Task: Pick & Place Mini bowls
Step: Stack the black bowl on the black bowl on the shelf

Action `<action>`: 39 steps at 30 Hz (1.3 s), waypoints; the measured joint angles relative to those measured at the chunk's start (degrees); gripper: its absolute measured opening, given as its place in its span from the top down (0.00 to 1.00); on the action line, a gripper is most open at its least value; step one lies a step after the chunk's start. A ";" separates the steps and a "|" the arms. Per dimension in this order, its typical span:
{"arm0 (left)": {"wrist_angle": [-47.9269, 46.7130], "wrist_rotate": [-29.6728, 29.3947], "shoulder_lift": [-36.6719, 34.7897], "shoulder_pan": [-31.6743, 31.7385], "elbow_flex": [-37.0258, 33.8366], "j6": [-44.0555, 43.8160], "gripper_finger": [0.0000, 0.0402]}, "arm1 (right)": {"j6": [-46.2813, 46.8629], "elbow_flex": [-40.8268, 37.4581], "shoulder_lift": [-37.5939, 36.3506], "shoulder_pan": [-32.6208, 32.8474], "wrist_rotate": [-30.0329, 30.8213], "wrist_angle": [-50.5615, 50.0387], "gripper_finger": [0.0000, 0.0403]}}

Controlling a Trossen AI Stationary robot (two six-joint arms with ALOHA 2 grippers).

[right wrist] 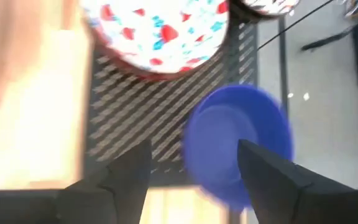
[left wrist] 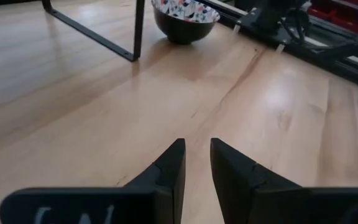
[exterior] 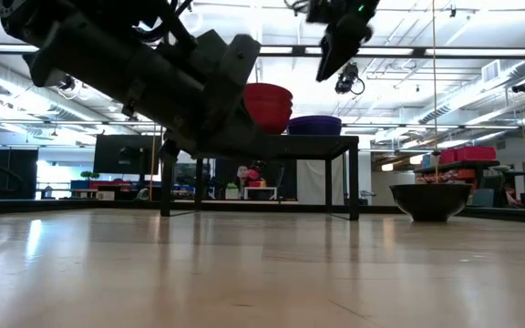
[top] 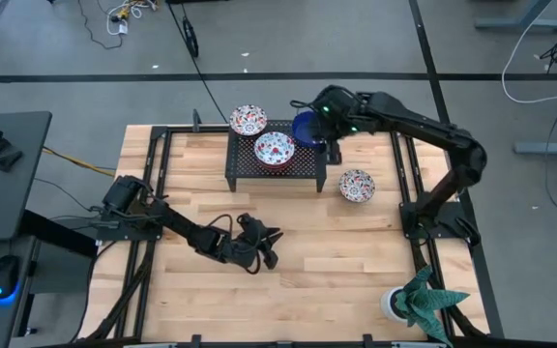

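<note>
A black mesh rack (top: 298,166) stands at the far middle of the table. On it sit a floral mini bowl, a stack of floral mini bowls (top: 249,120) (top: 275,150) and a solid blue mini bowl (top: 306,129), which rests on its base at the rack's right end. Another floral bowl (top: 357,185) sits on the table to the right of the rack. My right gripper (top: 333,147) hovers open above the blue bowl (right wrist: 238,140), well clear of it in the low view (exterior: 335,46). My left gripper (top: 267,244) lies low over the table's middle, fingers slightly apart (left wrist: 196,155).
A white pot with a green plant (top: 416,302) stands at the table's near right corner. Black frame rails (top: 159,164) run along the left and right sides. Bare wood (top: 337,251) lies between the left gripper and the plant.
</note>
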 joint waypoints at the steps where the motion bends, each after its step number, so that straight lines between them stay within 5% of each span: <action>1: -0.12 -0.02 -0.14 0.11 -0.02 0.14 0.81 | 1.14 0.02 -1.11 0.72 -0.06 -1.67 0.42; 12: 0.19 -5.17 -4.38 2.03 3.07 10.84 0.87 | 17.33 -2.71 -14.30 12.59 -2.91 -11.85 0.56; 19: -0.16 -4.25 -5.13 3.64 10.52 24.98 0.91 | 31.70 -19.95 -26.82 20.03 4.90 -7.41 0.63; 27: -5.87 -1.72 -5.15 5.20 15.98 25.95 0.92 | 45.44 -45.39 -37.72 21.94 6.27 -0.86 0.69; 33: -7.28 -0.54 -5.15 6.20 16.13 25.92 0.92 | 44.78 -59.15 -38.46 21.48 6.05 12.79 0.69; 39: -9.26 0.65 -5.15 6.46 16.13 25.61 0.92 | 44.24 -60.33 -35.18 20.19 4.19 18.49 0.58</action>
